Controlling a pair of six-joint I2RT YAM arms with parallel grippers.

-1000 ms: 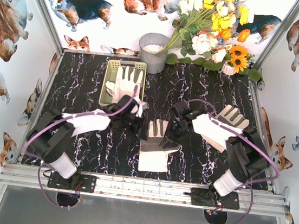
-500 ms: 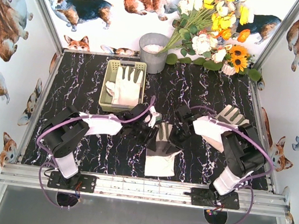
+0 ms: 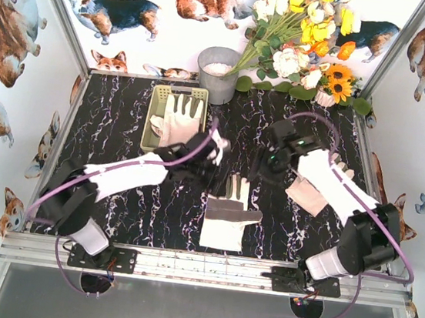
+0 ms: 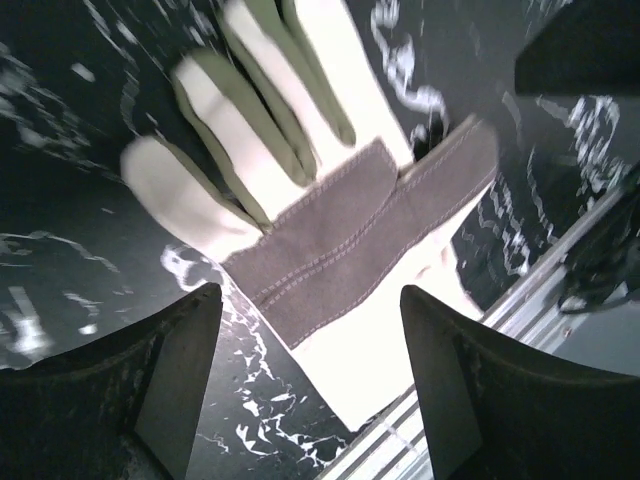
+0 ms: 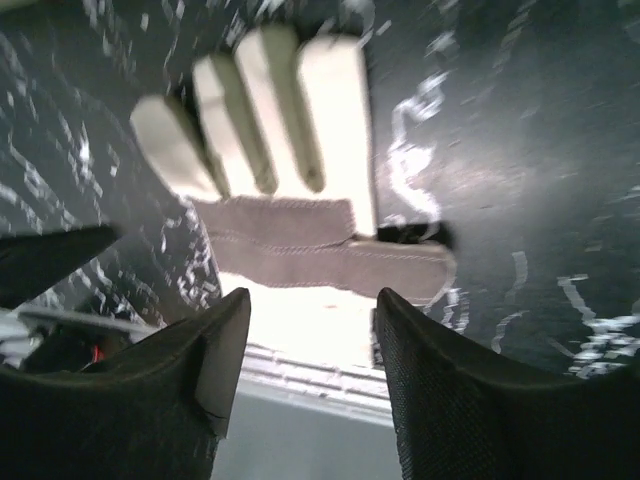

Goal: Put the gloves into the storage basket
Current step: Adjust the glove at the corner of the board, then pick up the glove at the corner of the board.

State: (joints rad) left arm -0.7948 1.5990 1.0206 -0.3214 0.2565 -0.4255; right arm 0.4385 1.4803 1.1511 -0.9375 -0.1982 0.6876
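A cream-white glove with a grey palm patch lies flat on the black marbled table, fingers pointing away from the arms. It shows in the left wrist view and the right wrist view. My left gripper is open and empty, held above the glove's finger end; its jaws stand wide apart. My right gripper is open and empty, just right of it. A second glove lies in the pale yellow-green storage basket. A third glove lies partly under the right arm.
A grey metal bucket stands behind the basket. A bunch of artificial flowers fills the back right. Corgi-print walls close in the sides. The metal rail runs along the near edge.
Both grippers have risen and drawn back from the middle glove toward the far side. The right arm has stretched out, and the glove now lies flat and free.
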